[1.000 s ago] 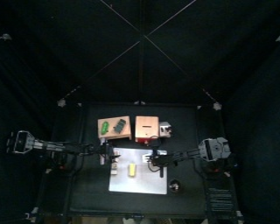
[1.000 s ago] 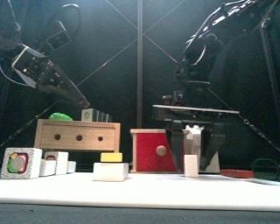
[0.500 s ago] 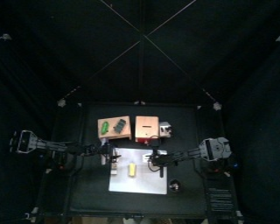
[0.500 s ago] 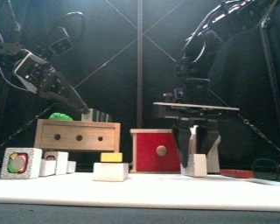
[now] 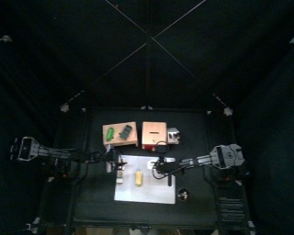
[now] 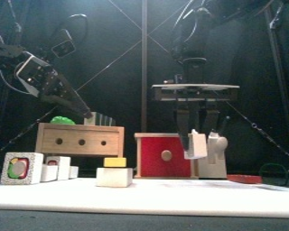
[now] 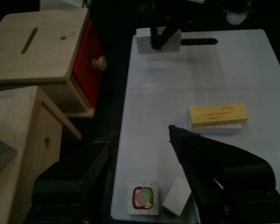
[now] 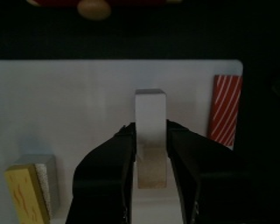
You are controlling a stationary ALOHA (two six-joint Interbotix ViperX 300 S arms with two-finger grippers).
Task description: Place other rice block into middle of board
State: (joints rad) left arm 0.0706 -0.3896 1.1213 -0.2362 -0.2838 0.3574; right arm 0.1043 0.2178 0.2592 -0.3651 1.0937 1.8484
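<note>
So right between my right gripper (image 8: 149,188) fingers I've got the white rice block (image 8: 150,140), clamped on its two long sides and sticking out straight ahead of the tips. From the front camera that same block (image 6: 195,143) hangs tilted in the grip (image 6: 205,143), lifted clear of the white board (image 6: 159,196). Under and past the block is the board (image 8: 95,105) itself, bare white around my fingers. Off to one side of my fingers there's the yellow-topped block (image 8: 28,192) lying on the board, and on the other side a red striped piece (image 8: 226,109) near the board's edge. Further out past the board's far edge I can just see a tan knob (image 8: 94,9) on something red. My left gripper (image 7: 178,188) is hanging back over the other end of the board (image 7: 213,87); both dark fingers show, spread apart, so it's open. Between those fingers is a small colourful printed tile (image 7: 143,198), further out is the yellow-topped block (image 7: 219,116), and off the board's side sit the wooden box (image 7: 38,52) and the red box (image 7: 87,57). From above, the arms reach in from opposite sides, with a wide gap between the grippers.
</note>
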